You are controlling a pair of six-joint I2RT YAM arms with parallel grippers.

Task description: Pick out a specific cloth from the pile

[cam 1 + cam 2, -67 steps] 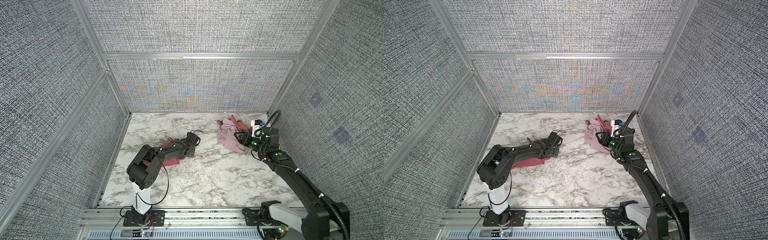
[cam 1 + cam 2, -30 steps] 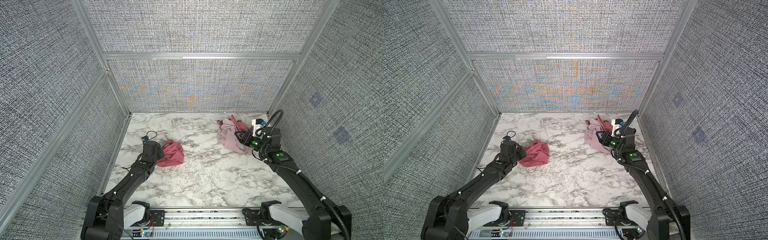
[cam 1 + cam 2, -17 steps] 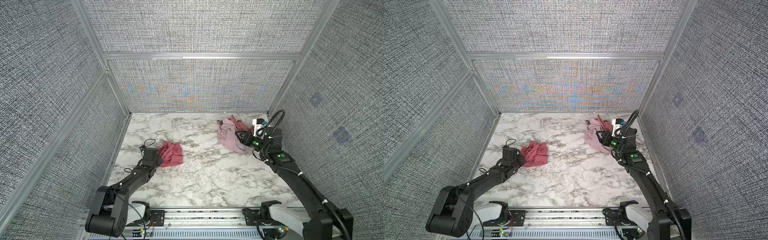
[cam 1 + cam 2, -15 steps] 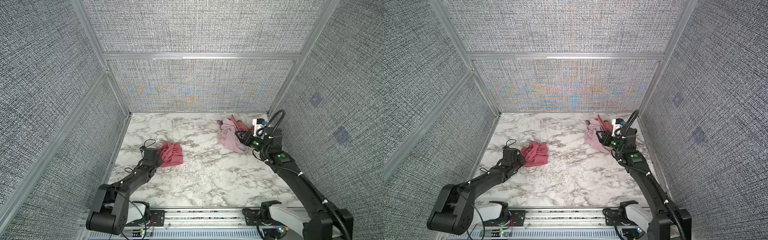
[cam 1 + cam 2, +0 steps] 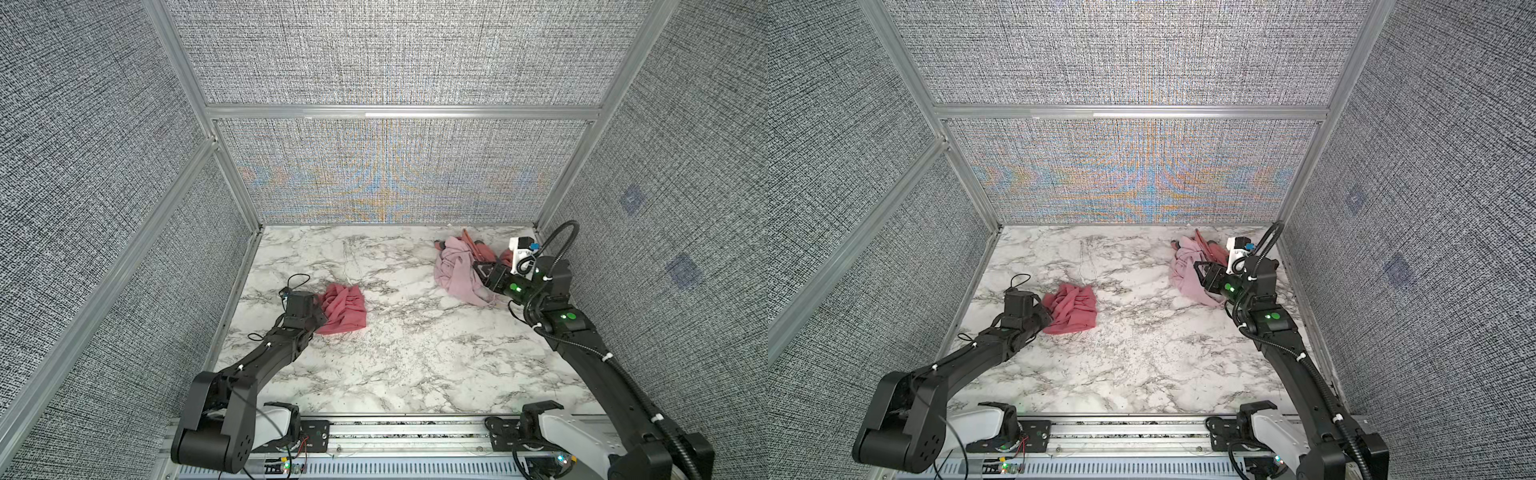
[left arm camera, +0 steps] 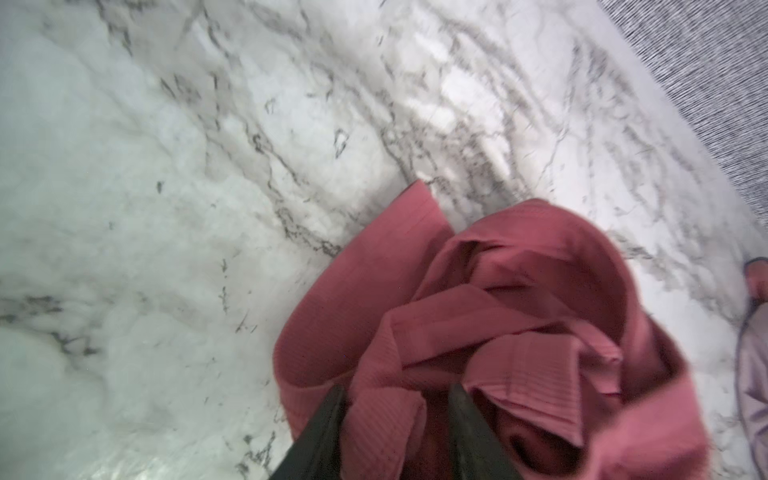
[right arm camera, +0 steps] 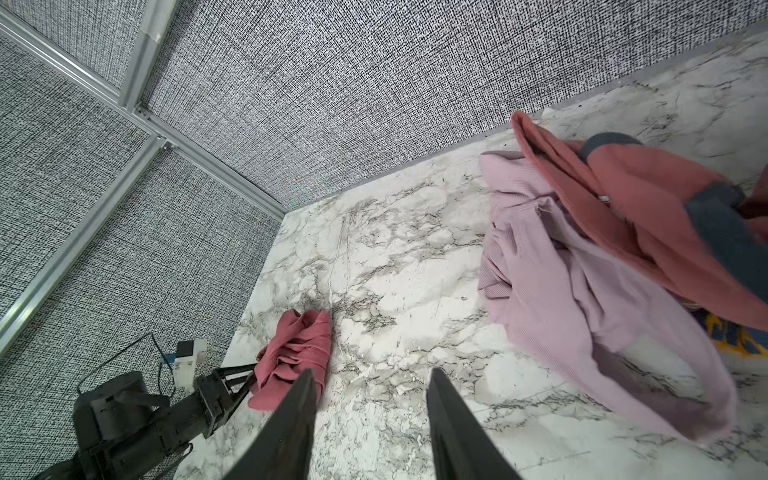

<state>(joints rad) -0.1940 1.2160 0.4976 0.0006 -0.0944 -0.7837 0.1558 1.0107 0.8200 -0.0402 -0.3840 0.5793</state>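
The cloth (image 5: 343, 309), a plain salmon-red soft fabric garment, lies bunched on the white marble tabletop (image 5: 395, 353), well apart from the pile (image 5: 459, 270) of pale pink and blue-edged salmon garments. Your left gripper (image 6: 397, 388) has just parted its fingers around a fold, so the cloth looks released. Your right gripper (image 7: 372, 372) hovers beside the pile, fingers apart, empty.

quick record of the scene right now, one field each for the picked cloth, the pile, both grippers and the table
cloth: plain salmon-red, crumpled, lying apart from the pile
pile: pale pink garment and salmon-red garment with dark edging, far right corner
left gripper: jaws apart, a fold of the cloth between them
right gripper: jaws apart, nothing between them, next to the pile
table: white marble pattern
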